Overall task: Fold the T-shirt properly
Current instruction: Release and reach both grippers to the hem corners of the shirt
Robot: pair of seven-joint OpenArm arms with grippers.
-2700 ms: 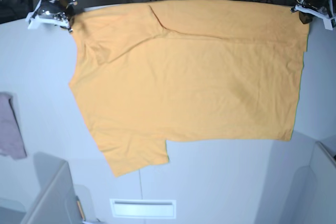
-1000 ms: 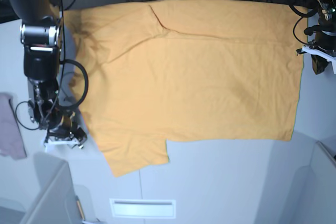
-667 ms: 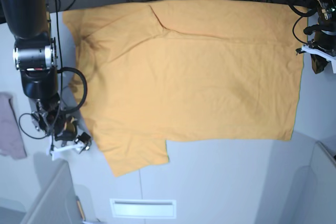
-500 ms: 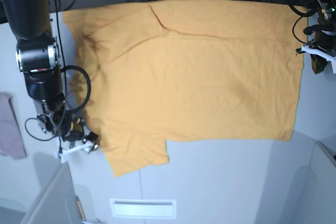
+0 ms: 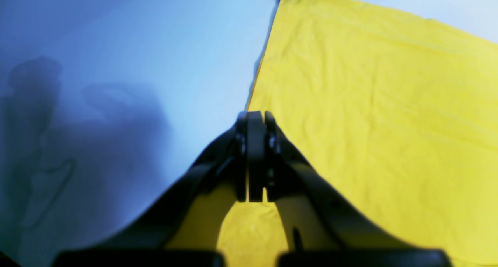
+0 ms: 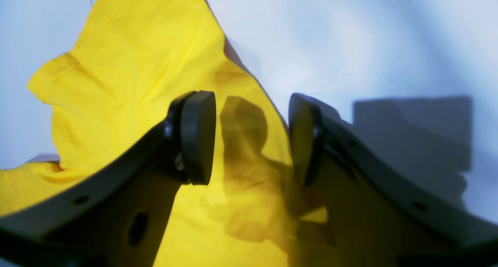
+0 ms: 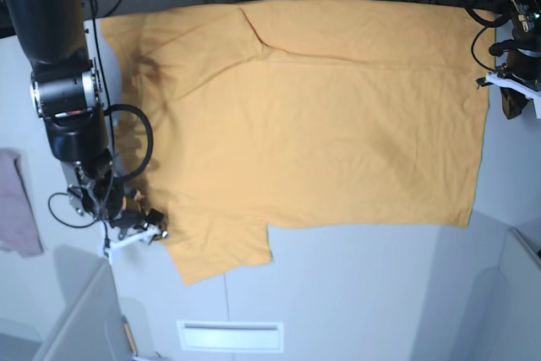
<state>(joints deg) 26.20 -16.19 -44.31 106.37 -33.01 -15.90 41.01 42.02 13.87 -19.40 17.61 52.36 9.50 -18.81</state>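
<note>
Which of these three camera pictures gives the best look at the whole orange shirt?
The base view: the T-shirt lies spread across the table, most of it visible. The left wrist view shows only part of the shirt; the right wrist view shows only a rumpled corner beneath open jaws.

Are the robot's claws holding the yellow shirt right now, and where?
No, nothing is held. The right gripper is open over the T-shirt sleeve's edge. The left gripper is shut and empty by the shirt's side edge.
</note>
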